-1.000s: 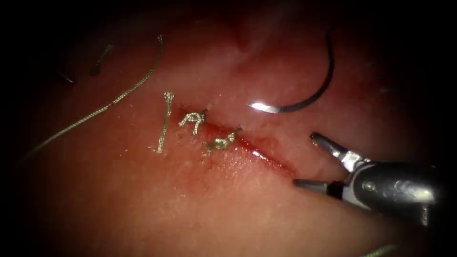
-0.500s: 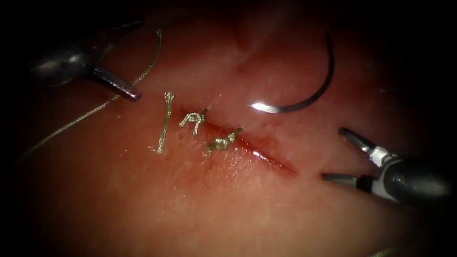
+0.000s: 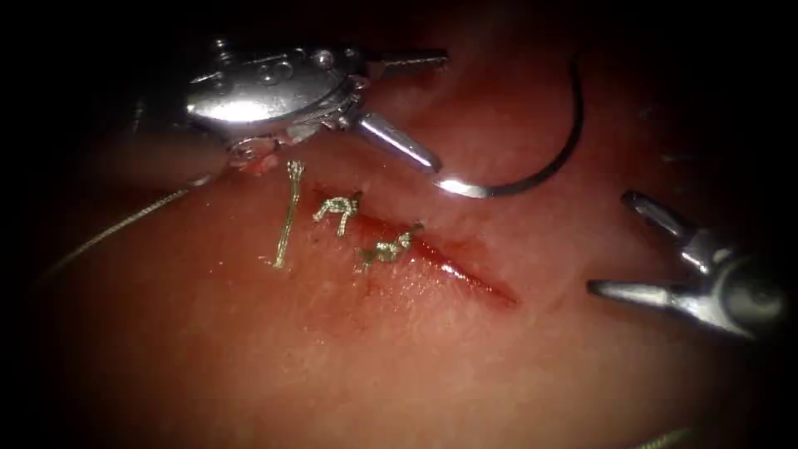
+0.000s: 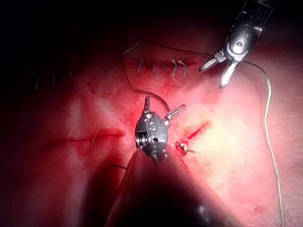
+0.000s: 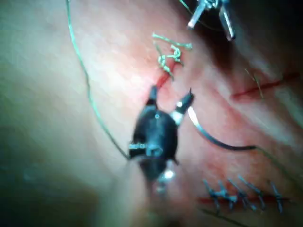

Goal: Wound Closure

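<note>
The curved needle lies free on the tissue, beyond and to the right of the cut, held by neither tool and not in the tissue. Its bright tip points left. My left tool stands open and empty, its lower jaw just above the needle tip. My right tool is open and empty, right of the cut's end. In the left wrist view the left tool gapes beside the needle. In the right wrist view the needle lies beside the open right tool.
Two tied knots sit on the cut's left half, with a cut thread end lying left of them. Long thread trails off to the left. A sutured row lies apart. Red fluid lines the cut's unstitched part.
The left tool has come in from the upper left and moved right up to the needle tip, its jaws already open. The right tool has drawn back to the right, still open. The needle has not moved.
</note>
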{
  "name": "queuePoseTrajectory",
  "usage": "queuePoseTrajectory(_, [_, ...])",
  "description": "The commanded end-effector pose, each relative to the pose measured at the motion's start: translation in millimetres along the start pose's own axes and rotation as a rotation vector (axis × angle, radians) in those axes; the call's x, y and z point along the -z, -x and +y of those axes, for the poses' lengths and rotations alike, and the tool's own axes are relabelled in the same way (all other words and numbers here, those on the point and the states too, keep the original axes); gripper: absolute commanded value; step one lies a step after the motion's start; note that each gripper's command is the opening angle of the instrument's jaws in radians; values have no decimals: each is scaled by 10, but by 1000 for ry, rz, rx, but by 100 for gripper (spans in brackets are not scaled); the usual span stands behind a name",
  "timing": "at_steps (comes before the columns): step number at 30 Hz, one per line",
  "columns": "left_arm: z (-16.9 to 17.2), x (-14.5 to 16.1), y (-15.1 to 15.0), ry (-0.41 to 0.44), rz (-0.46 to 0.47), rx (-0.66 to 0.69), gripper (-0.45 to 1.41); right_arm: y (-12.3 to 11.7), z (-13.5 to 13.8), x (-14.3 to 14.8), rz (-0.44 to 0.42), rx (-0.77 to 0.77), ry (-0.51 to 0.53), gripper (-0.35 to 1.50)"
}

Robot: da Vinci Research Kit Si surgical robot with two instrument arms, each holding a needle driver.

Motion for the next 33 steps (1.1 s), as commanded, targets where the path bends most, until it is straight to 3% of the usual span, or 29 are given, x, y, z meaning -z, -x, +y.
queuePoseTrajectory(1, [-5, -6, 2, 0, -5, -4, 86, 2, -4, -8, -3, -1, 3, 110])
queuePoseTrajectory(3, [-6, -12, 8, -5, -59, 3, 86, 2, -2, -8, -2, -1, -20, 100])
queuePoseTrajectory(8, [-7, -30, 26, -27, -216, 24, 86, -1, -3, -11, -18, 1, -60, 100])
queuePoseTrajectory(12, [-16, -49, 38, -59, -352, 22, 86, -1, -12, -17, -20, 6, -61, 118])
queuePoseTrajectory(18, [-20, -65, 59, -82, -484, 32, 88, -1, -14, -19, -23, 7, -61, 120])
queuePoseTrajectory(25, [-15, -79, 85, -54, -570, 21, 88, -4, -18, -22, -23, 8, -65, 121])
queuePoseTrajectory(33, [-31, -92, 107, -59, -588, 23, 88, -5, -28, -29, -20, 11, -74, 121])
